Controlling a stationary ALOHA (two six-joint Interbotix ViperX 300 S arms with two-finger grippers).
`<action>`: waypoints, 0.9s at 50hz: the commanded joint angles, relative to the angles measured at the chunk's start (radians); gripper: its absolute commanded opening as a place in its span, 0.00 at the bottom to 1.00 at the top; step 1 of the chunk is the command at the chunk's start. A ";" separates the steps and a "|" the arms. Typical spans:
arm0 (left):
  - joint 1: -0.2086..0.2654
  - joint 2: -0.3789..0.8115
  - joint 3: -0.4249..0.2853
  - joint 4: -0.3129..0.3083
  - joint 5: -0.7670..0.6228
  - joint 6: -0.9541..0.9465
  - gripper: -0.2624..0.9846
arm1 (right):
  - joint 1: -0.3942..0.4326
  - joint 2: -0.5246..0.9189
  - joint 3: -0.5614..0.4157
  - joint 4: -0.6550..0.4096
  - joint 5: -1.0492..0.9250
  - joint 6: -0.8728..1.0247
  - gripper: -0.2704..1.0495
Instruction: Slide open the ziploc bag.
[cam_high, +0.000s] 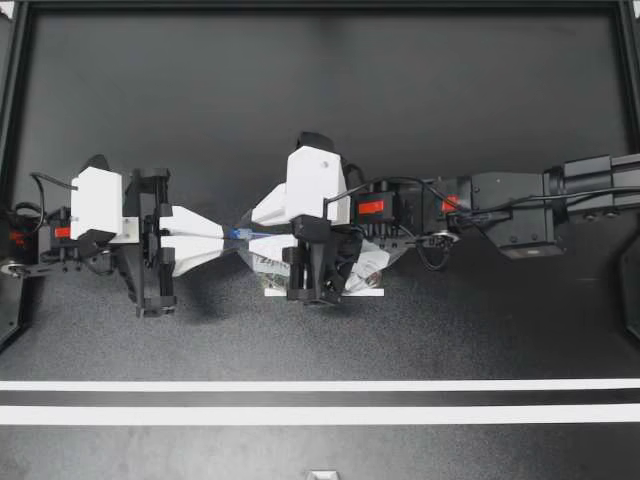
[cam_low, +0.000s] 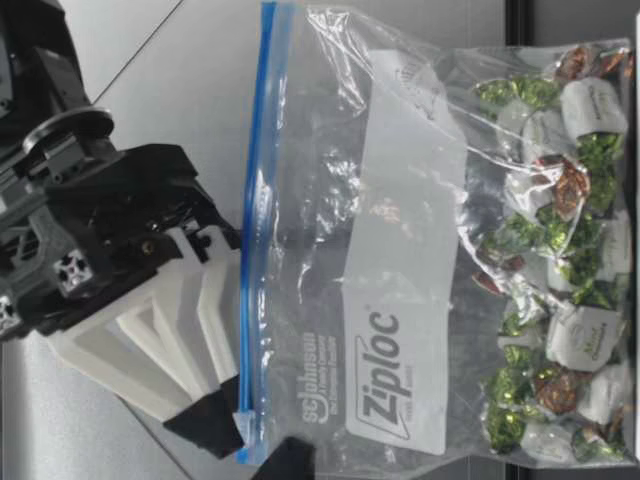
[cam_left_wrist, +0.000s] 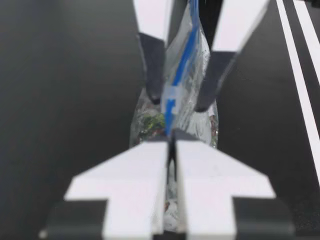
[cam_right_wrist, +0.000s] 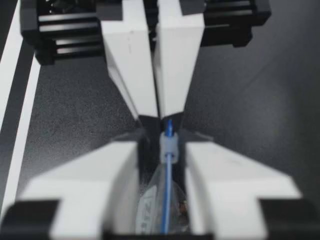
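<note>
Print: the ziploc bag (cam_low: 400, 250) has a white label panel (cam_low: 400, 300) across its clear front. It carries a large logo and a smaller line of text near the zip, and the candy wrappers have small print too blurred to read.
Bag position: it is held upright above the dark tabletop (cam_high: 300, 100), between the two grippers, with the blue zip strip (cam_low: 255, 200) on top and the filled end hanging down.
Contents: wrapped candies (cam_low: 560, 250) in green, white and brown are heaped in the lower part. The upper part is flat, wrinkled plastic.
Slider: the pale slider (cam_low: 243, 418) sits at the end of the zip strip nearest my left gripper.
Left gripper (cam_high: 228, 236): its fingers (cam_left_wrist: 130, 175) are pressed together, pinching the end of the bag's top edge just beyond the slider.
Right gripper (cam_high: 252, 238): its fingers (cam_right_wrist: 100, 185) are spread, one on each side of the slider. I cannot make out whether the pads touch it.
Hidden: from above, my right arm covers most of the bag. In the low view the bag's lower corners are cut off.
Tabletop marks: two white stripes (cam_high: 320, 385) run across the near side.
</note>
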 joint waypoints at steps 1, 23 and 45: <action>-0.002 -0.018 -0.009 0.003 -0.002 0.002 0.11 | 0.002 -0.017 -0.031 0.000 0.018 0.003 0.32; -0.002 -0.023 0.000 0.003 -0.002 0.002 0.11 | 0.002 -0.109 -0.044 -0.032 0.275 -0.006 0.18; -0.002 -0.025 0.012 0.002 -0.006 0.003 0.11 | 0.002 -0.184 -0.023 -0.077 0.537 -0.006 0.18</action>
